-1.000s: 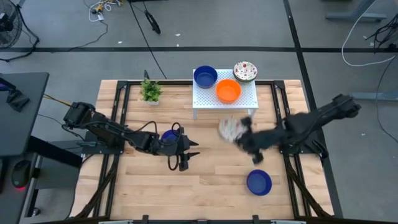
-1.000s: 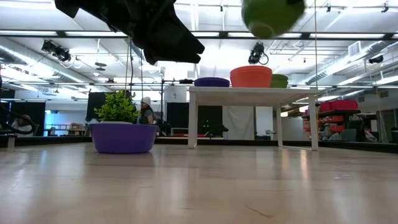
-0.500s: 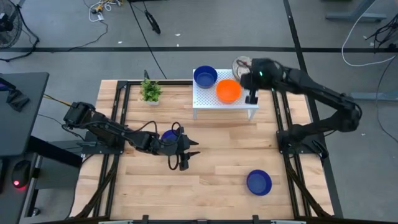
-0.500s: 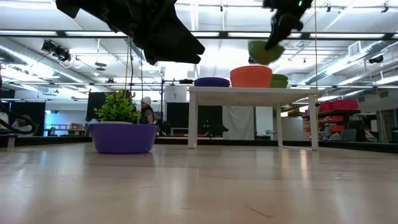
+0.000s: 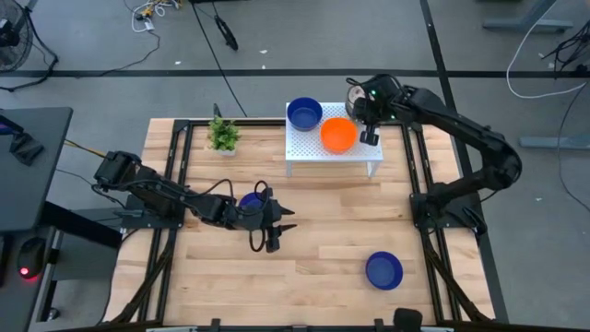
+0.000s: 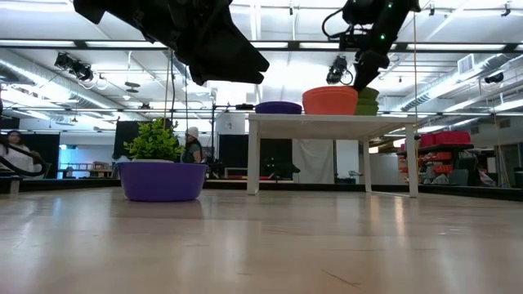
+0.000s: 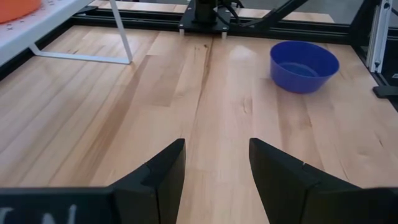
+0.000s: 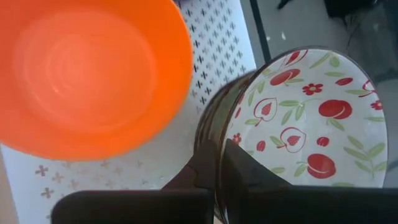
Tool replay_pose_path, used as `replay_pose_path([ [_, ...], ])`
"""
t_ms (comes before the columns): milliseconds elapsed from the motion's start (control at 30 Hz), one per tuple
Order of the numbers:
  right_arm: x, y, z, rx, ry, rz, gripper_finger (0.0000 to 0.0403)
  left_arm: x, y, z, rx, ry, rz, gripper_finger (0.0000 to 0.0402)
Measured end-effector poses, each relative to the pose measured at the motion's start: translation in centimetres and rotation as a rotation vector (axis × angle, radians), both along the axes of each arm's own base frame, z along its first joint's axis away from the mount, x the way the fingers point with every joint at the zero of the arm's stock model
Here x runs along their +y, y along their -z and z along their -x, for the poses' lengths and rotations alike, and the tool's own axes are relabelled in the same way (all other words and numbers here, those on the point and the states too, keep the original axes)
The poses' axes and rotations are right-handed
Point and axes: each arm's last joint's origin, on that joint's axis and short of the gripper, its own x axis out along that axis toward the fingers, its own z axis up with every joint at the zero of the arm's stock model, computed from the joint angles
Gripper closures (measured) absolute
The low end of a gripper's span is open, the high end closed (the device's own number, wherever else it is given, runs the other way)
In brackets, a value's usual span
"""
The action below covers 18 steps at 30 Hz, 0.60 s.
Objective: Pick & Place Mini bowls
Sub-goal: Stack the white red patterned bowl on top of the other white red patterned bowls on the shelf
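While the left gripper [image 5: 279, 232] hovers over the wooden worktop [image 5: 313, 249] with fingers [image 7: 158, 174] apart, the right gripper [image 5: 369, 136] has its fingers [image 8: 208, 168] clamped on the rim of a white fruit-patterned mini bowl [image 8: 298, 118], over the white perforated stand [image 5: 309, 146], just beside a glossy orange mini bowl [image 5: 338, 135].

The wooden surface [image 5: 313, 231] under my arms carried a white stand [image 5: 304, 148] at its far edge, with a plant [image 5: 223, 135] just beside it. One blue bowl [image 5: 383, 270] lay near the front on my right, another blue bowl [image 5: 250, 202] sat at the left. On the stand stood a blue bowl [image 5: 303, 113], an orange bowl [image 5: 337, 135] and a patterned bowl [image 8: 298, 118].
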Motion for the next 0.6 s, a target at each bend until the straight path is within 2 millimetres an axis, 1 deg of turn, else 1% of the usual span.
replay_pose_path([
  [200,-0.5,0.2,0.4,0.002,0.042,-0.02,0.0392,0.0,0.0,0.0,0.0,0.0,0.0,0.0218],
  [333,-0.5,0.2,0.4,0.002,0.044,-0.019,0.038,0.0,0.0,0.0,0.0,0.0,0.0,0.0218],
  [600,-1.5,0.8,-0.4,-0.012,0.053,-0.011,0.0355,0.0,0.0,0.0,0.0,0.0,0.001,0.0218],
])
